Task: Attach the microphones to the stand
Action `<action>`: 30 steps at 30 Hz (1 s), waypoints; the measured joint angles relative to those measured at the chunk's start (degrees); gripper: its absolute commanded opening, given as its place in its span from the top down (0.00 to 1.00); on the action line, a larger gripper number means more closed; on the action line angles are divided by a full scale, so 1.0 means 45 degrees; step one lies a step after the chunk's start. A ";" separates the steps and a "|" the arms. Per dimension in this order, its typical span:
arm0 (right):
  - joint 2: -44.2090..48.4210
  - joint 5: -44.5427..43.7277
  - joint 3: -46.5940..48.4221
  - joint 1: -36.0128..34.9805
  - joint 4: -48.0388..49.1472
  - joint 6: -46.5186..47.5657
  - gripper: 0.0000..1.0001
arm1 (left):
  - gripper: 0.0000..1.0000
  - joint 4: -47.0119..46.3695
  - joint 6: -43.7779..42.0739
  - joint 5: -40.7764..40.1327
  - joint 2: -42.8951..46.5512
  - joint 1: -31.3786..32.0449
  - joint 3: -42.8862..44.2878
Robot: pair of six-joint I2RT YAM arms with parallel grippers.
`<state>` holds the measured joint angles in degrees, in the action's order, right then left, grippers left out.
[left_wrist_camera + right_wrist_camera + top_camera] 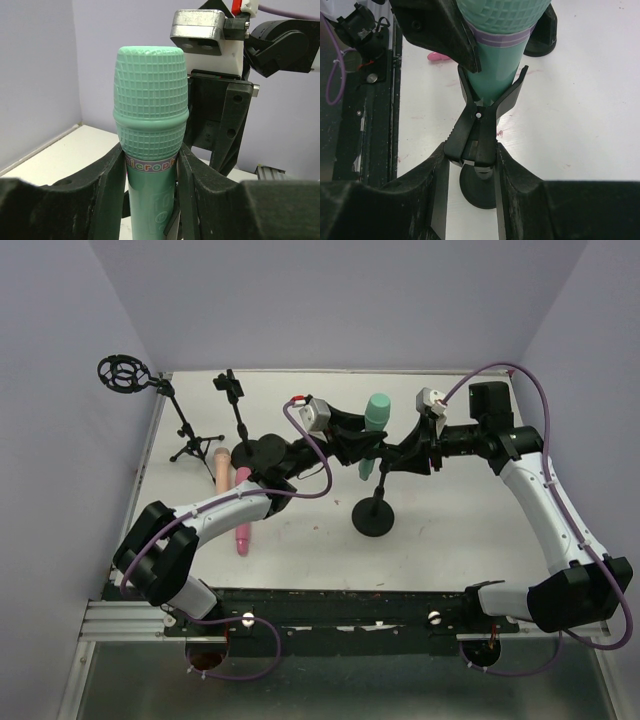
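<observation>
- At the centre of the table (470, 540), the mint green microphone (150, 100) stood near upright with its head uppermost. Its long axis ran down toward the stand (373, 516).
- The left gripper (150, 172) was clamped on that microphone just below the head, one finger on each side of the printed band.
- The right gripper (471, 167) was closed against the rear handles of the stand's clip (478, 125). Both fingers appeared to touch the handles, and the clip's front jaws stood spread in a V.
- Governing relation: the microphone's lower body sat inside that V, directly ahead of the right gripper, and crossed the clip's own axis roughly at right angles.
- Judgement: the body needs to reach the root of the V before the handles are let go, otherwise the clip may bite only its edge.
- Both arms met at the stand. The left arm carried the microphone and the right arm worked only the clip.
- The pink microphone (242, 520) and the peach microphone (221, 468) lay flat on the table to the left of the stand, well apart from both grippers.
- Only the right wrist view showed the fit between clip and microphone.
- The left wrist view showed the grip below the head but hid the clip.
- The top view gave the layout, but the grippers masked the clip.
</observation>
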<state>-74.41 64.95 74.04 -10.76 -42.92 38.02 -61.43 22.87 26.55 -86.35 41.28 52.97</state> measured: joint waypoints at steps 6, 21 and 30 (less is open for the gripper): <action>0.0010 0.0233 -0.0189 0.0000 0.0301 -0.0316 0.77 | 1.00 -0.0199 0.0034 -0.0131 -0.0126 0.0097 -0.0092; 0.0170 0.0325 -0.0544 0.0000 0.0991 -0.1375 0.12 | 0.46 -0.0466 0.0097 -0.0277 -0.0102 0.0272 -0.0214; 0.0986 0.0656 -0.1248 0.0675 0.1185 -0.1919 0.09 | 0.01 0.1462 0.0194 -0.0534 0.1345 0.0257 -0.0374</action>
<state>-69.97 67.90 68.42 -7.73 -37.58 29.39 -54.85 23.75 24.14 -80.29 42.44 51.29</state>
